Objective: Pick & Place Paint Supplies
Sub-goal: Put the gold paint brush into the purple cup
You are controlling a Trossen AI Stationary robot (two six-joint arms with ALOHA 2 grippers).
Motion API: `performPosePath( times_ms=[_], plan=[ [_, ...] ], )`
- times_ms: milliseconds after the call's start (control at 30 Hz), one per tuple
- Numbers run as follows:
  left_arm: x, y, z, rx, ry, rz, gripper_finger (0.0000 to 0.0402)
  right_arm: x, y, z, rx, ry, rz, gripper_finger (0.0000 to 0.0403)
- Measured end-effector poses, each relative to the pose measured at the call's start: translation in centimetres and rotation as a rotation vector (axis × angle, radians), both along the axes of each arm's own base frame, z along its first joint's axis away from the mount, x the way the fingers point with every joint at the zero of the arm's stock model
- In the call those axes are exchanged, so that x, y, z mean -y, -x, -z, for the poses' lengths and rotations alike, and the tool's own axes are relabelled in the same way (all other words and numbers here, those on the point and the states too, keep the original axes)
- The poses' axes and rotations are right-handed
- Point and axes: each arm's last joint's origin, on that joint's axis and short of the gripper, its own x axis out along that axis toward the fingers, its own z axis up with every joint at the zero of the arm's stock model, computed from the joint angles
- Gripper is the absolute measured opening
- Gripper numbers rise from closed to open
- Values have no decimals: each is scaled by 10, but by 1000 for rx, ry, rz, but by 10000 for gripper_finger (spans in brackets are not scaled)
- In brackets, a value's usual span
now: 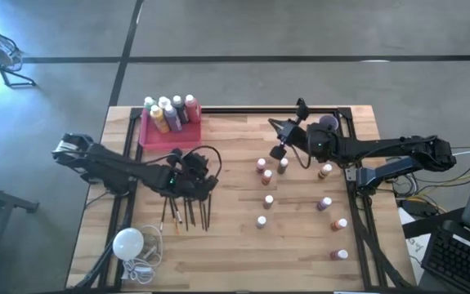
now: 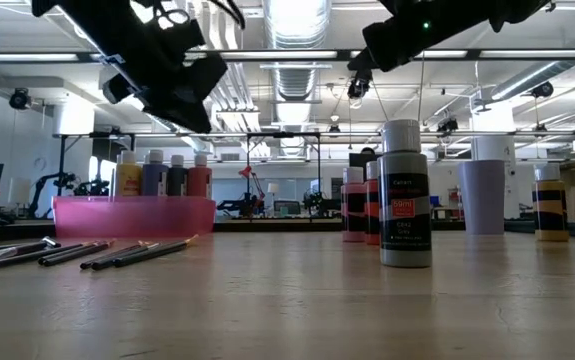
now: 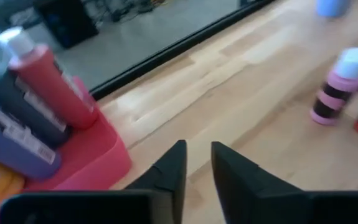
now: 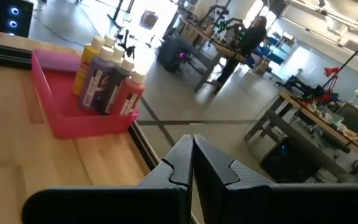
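A pink tray [image 1: 154, 135] stands at the table's far left and holds several larger white-capped paint bottles [image 1: 172, 113], upright. Small white-capped bottles [image 1: 268, 201] stand scattered over the right half of the table. Dark thin paintbrushes [image 1: 187, 214] lie flat near the left middle. My left gripper [image 3: 197, 149] hovers above the table just near of the tray, open by a narrow gap and holding nothing. My right gripper [image 4: 192, 140] hangs in the air over the far middle [image 1: 275, 126], pointing toward the tray, shut and holding nothing.
A white round bulb with its cord [image 1: 130, 243] lies at the near left corner. A purple cup [image 1: 327, 122] stands near the far right edge. In the low view a grey bottle [image 2: 405, 195] stands closest to the camera. Bare wood lies between the tray and the small bottles.
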Motion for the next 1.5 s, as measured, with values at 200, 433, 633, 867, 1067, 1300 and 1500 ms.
performPosePath(
  times_ms=[200, 433, 633, 867, 1067, 1300, 1500],
  plan=[
    [-11, -7, 12, -17, 93, -32, 133, 0, 0, 0, 15, -18, 1, 8],
    [-17, -14, 27, -63, 111, -59, 149, 0, 0, 0, 20, -24, -8, 8],
    [-20, -16, 32, -55, 196, -67, 149, 0, 0, 0, 20, -23, -8, 8],
    [-19, -19, 43, -56, 272, -88, 149, 0, 0, 0, 22, -26, -7, 8],
    [-19, -22, 58, -84, 313, -127, 149, 0, 0, 0, 43, -51, -2, 8],
    [-21, -23, 66, -118, 407, -134, 149, -1, 0, 1, 57, -86, 4, 8],
    [-21, -23, 58, -109, 484, -100, 149, -1, 0, 2, 46, -87, 4, 8]
  ],
)
